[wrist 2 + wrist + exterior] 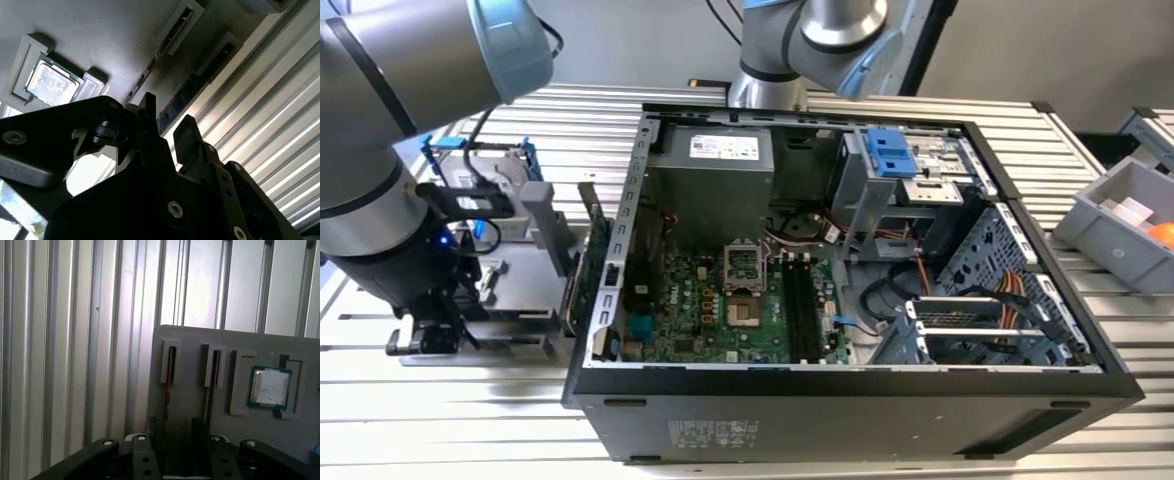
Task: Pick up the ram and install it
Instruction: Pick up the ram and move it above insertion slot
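Two rams stand on edge in slots of a grey holder plate. My gripper is open low over the plate, with its black fingers on either side of the ram that is farther from the processor chip. The other ram runs just outside the fingers. In the second wrist view the straddled ram runs into the gap of the gripper. In the exterior view the gripper hangs at the left, beside the open computer case, whose board has long black memory slots.
A green card stands against the case's outer wall on the exterior view's left. A blue-framed drive sits behind the holder. A second arm rises behind the case. A grey bin stands at the right. The table is ribbed metal.
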